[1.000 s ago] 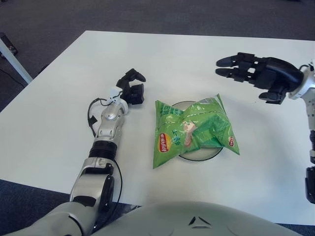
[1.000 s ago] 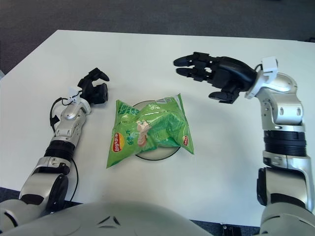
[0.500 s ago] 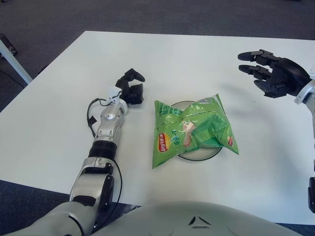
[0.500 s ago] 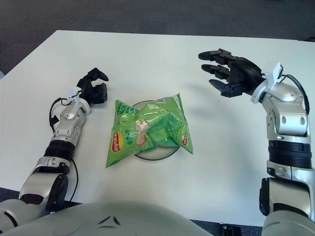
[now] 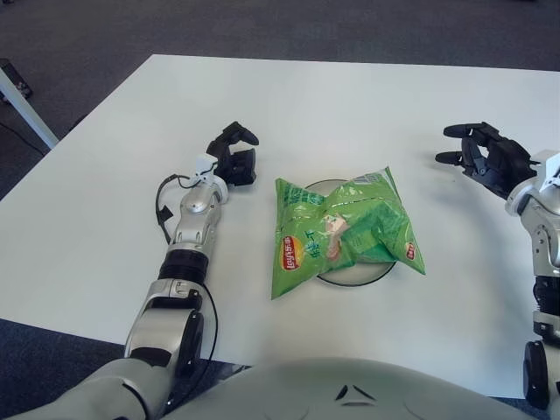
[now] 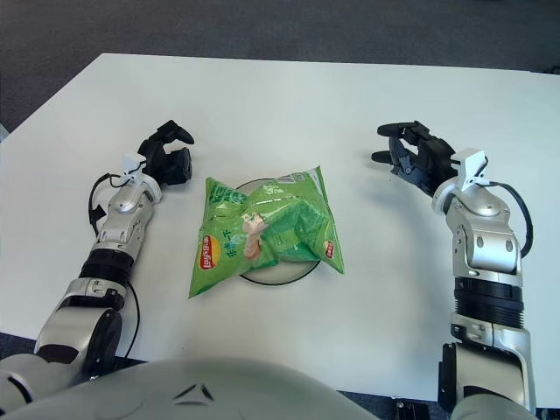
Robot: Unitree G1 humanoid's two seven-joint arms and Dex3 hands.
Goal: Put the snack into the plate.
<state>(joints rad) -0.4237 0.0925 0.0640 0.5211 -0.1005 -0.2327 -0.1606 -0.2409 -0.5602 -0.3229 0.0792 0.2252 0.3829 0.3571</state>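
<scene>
Right robot hand [image 6: 411,157] held empty with fingers curled, well right of the plate [image 6: 278,273]; left robot hand [image 6: 168,156] loosely curled, empty, nearer on the plate's left; snack [image 6: 267,229] lay across the plate, long axis left-right, on the table [image 6: 280,96].

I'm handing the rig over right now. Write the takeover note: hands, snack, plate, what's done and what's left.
Left hand: idle on the table to the left of the plate, holding nothing.
Right hand: to the right of the plate, well apart from it, fingers relaxed, empty.
Snack bag: green, lying across the plate, covering most of it; its lower left corner hangs over the rim onto the white table.
Done: snack is on the plate, released.
Left: nothing essential; perhaps centre the bag if a neater placement is wanted.
</scene>
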